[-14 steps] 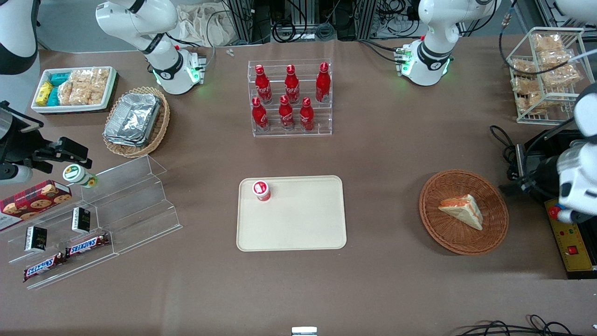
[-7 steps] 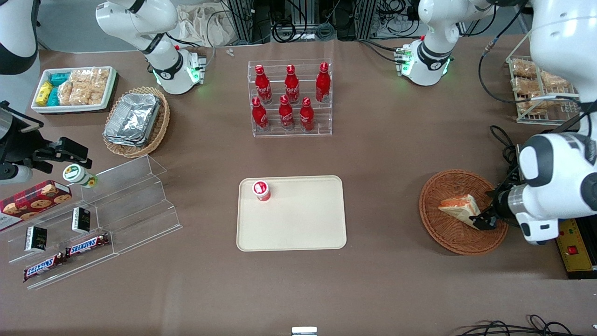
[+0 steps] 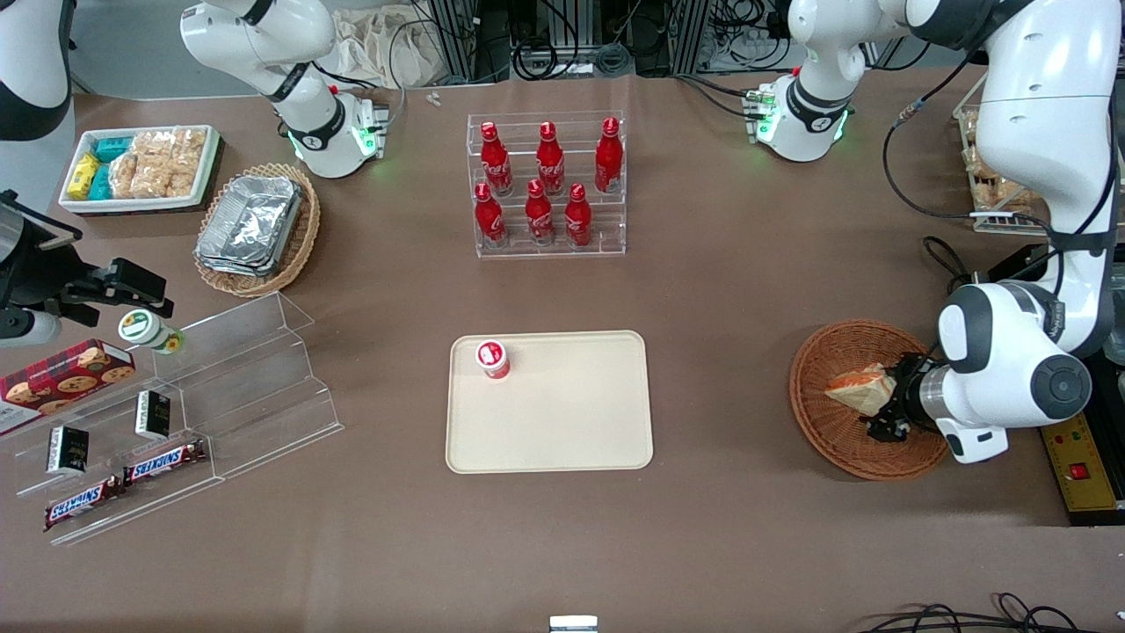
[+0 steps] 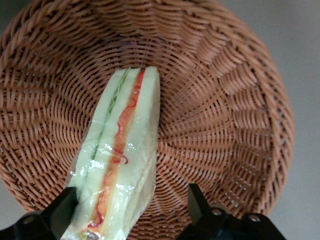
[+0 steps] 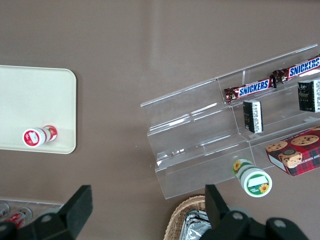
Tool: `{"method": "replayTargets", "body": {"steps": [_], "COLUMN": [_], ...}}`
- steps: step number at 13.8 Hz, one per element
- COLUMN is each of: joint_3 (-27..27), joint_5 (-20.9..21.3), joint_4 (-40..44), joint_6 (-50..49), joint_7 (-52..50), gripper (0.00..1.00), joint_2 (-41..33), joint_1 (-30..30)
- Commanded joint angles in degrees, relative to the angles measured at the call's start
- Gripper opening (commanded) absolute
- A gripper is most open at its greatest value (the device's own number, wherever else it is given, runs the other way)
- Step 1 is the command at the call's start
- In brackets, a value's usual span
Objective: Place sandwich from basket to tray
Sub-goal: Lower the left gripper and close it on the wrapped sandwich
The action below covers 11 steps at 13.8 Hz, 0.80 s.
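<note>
The sandwich (image 3: 854, 387) (image 4: 120, 165), a clear-wrapped white wedge with a red-orange and green filling edge, lies in the round reddish-brown wicker basket (image 3: 809, 413) (image 4: 225, 100) toward the working arm's end of the table. My gripper (image 3: 886, 415) (image 4: 131, 202) is above the basket and open. Its two black fingers hang above the sandwich's wide end: one finger (image 4: 64, 209) is over the wrap, and the other finger (image 4: 198, 200) stands apart over bare wicker. The cream tray (image 3: 571, 422) lies mid-table, nearer the basket than the parked arm.
A small red-capped bottle (image 3: 493, 359) stands on one corner of the tray. A clear rack of red bottles (image 3: 547, 185) stands farther from the camera than the tray. A wire rack of snack bags (image 3: 993, 189) and a yellow control box (image 3: 1079, 466) flank the working arm.
The working arm has swung in over the basket and lowered its gripper toward the sandwich. The sandwich has not moved and now shows partly covered by the wrist.
</note>
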Motion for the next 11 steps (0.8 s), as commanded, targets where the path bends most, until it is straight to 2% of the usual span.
{"method": "replayTargets", "body": {"steps": [1, 2, 3, 4, 5, 8, 11], "joint_3": [0.1, 0.1, 0.1, 0.2, 0.1, 0.0, 0.0], "joint_5": [-0.2, -0.2, -0.1, 0.0, 1.4, 3.0, 3.4], "joint_4": [-1.3, -1.0, -0.9, -0.8, -0.3, 1.9, 1.6], "joint_6": [3.1, 3.1, 2.8, 2.4, 1.9, -4.7, -4.9], "joint_7": [-1.6, -1.7, -1.3, -0.9, -0.9, -0.5, -0.5], "gripper": [0.68, 0.61, 0.67, 0.91, 1.00, 1.00, 1.00], "joint_2": [1.1, 0.9, 0.2, -0.6, -2.1, -4.8, -4.3], "joint_1": [-0.4, -0.4, -0.3, -0.3, -0.3, -0.3, -0.3]}}
